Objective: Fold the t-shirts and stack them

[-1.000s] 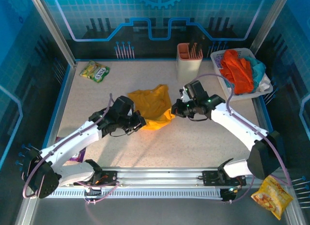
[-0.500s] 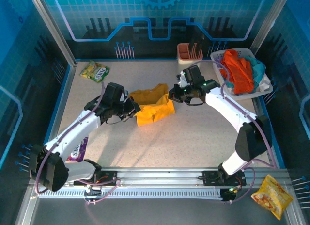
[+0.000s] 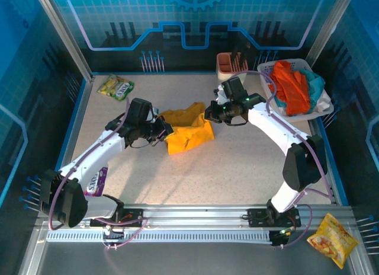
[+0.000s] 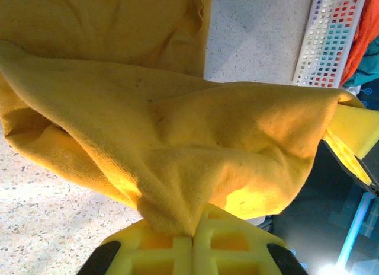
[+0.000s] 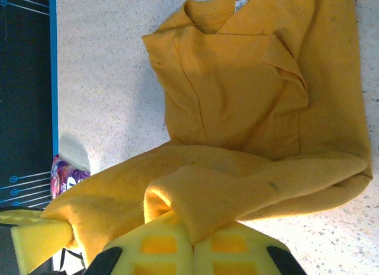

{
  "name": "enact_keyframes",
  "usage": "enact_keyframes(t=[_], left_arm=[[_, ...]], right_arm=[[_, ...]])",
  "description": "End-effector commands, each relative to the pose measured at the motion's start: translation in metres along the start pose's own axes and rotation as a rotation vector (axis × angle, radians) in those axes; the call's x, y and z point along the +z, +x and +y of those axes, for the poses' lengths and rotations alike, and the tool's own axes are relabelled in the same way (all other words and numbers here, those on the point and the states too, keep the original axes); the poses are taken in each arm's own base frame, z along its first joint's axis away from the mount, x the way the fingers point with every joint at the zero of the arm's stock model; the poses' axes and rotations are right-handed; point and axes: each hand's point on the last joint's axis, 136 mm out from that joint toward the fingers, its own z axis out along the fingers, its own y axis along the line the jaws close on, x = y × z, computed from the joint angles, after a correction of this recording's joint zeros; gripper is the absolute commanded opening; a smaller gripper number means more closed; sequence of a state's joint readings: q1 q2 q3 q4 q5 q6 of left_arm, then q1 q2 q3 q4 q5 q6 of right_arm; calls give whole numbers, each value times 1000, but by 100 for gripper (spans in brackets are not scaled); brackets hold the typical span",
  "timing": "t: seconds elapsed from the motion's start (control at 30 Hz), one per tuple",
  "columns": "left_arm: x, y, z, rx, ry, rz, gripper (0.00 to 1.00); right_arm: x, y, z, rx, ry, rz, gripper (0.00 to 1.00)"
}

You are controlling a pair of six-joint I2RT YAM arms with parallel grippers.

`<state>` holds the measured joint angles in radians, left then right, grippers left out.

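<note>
1. Speckled beige table (image 3: 237,162) with blue edging, and blue patterned walls all round it.
2. Main thing is the mustard-yellow t-shirt (image 3: 188,133). It's around the middle of the table, a bit toward the far edge. The collar end lies flat on the surface, and the rest is pulled up and doubled over, so a fat fold is strung between the two arms.
3. The left gripper (image 3: 164,131) is on the shirt's left side, jaws squeezed together on a bunch of the yellow cloth. In the wrist view you can see the fabric pinched right between the yellow pads.
4. The right gripper (image 3: 210,117) is at the shirt's right side, nearer the far edge. Same deal: clamped on a fold of that same shirt.
5. More laundry sits in the white basket (image 3: 269,67) at the far right corner. There's an orange-red t-shirt (image 3: 293,85) on top, with a teal t-shirt (image 3: 314,82) and a whitish one (image 3: 324,100) along its right side.
6. A peach-coloured holder (image 3: 228,64) stands at the far edge just left of the basket, partly behind the right arm.
7. Random snacks: a green-yellow snack packet (image 3: 116,87) lies near the far left corner. A purple packet (image 3: 95,183) sits by the left edge, half under the left arm. An orange snack bag (image 3: 330,239) lies off the table, past the near right corner.
</note>
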<state>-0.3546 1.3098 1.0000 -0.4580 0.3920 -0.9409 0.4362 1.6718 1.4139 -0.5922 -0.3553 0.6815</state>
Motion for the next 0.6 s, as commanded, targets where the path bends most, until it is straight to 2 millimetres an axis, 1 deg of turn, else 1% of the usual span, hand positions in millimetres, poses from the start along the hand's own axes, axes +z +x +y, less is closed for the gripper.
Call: enact_keyframes(t=[0.0,0.13,0.33,0.47,0.57], left_arm=[[-3,8,-6,5,50,20,0],[-6,12,-4,3,55,13,0],[-5,10,0,8,41,-1,0],[-3,4,-1,11,38,-16,0],[-3,-6,1,5,29,-38,0]], right_arm=[[-9,3,4,-9,-24,9,0],[-14,7,2,-9,-21,-4,0],[-10,6,-1,-10,-16,-2,0],[-7,0,-4,4,-21,-14,0],[-6,-8,-5,20,-32,-25,0]])
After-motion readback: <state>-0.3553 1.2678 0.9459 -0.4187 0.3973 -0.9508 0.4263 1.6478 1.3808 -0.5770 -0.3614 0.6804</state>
